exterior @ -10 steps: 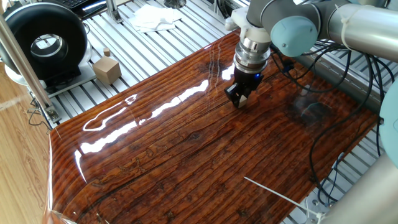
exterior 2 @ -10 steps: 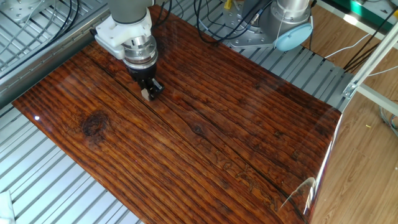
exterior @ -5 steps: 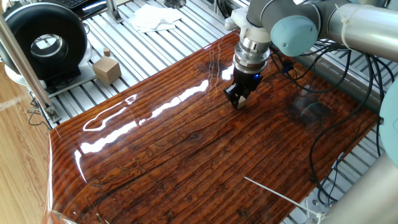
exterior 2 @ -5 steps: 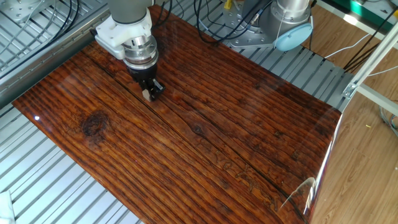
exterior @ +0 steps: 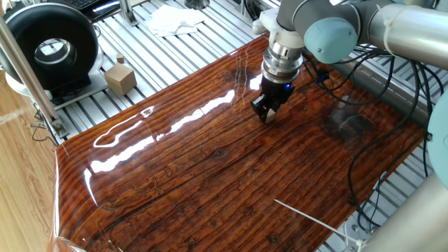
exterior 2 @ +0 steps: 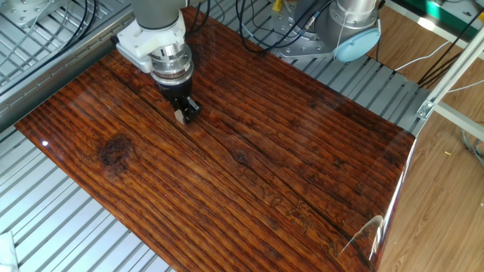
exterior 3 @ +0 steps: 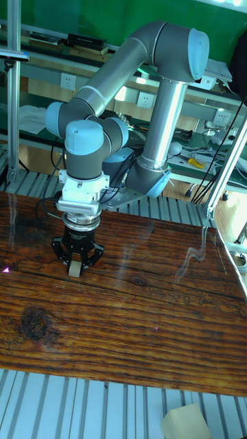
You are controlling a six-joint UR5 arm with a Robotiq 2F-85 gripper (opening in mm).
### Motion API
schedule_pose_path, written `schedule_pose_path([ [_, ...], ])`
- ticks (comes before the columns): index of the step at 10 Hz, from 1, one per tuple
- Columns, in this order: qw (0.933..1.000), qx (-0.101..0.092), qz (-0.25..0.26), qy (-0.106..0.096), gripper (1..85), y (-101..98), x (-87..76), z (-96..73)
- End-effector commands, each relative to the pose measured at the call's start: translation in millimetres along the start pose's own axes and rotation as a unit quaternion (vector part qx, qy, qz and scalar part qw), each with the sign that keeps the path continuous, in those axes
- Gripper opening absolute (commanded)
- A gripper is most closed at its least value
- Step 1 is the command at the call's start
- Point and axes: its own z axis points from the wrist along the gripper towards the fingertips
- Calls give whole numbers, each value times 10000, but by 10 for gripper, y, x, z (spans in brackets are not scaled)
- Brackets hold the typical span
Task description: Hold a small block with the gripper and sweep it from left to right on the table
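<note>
The black two-fingered gripper [exterior: 267,115] [exterior 2: 181,115] [exterior 3: 75,269] points straight down at the glossy reddish-brown table [exterior: 210,175] [exterior 2: 265,166] [exterior 3: 137,322], its tips at the surface. Its fingers are shut on the small block [exterior 2: 180,116] [exterior 3: 74,269], a tiny pale tan cube that rests on or just above the board. In the one fixed view the fingers hide most of the block. The silver-grey arm with light blue caps rises behind the gripper.
A larger tan cube with a small block behind it and a black round fan [exterior: 50,49] stand on the slatted aluminium frame beside the board. A white cloth [exterior: 173,19] lies farther back. Cables [exterior: 364,63] trail near the arm base. The same larger tan cube [exterior 3: 186,422] sits at the near frame edge.
The gripper with the block has crept slightly along the board, a few pixels toward the table's middle. Nothing else moved.
</note>
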Motion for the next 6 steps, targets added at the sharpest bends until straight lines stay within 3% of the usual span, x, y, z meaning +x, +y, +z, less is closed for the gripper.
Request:
schedule_pose_path([
  [1, 10000, -54, 63, -18, 10, 43, -14, -10],
  [6, 9999, -114, 111, -3, 10, 89, -1, -6],
])
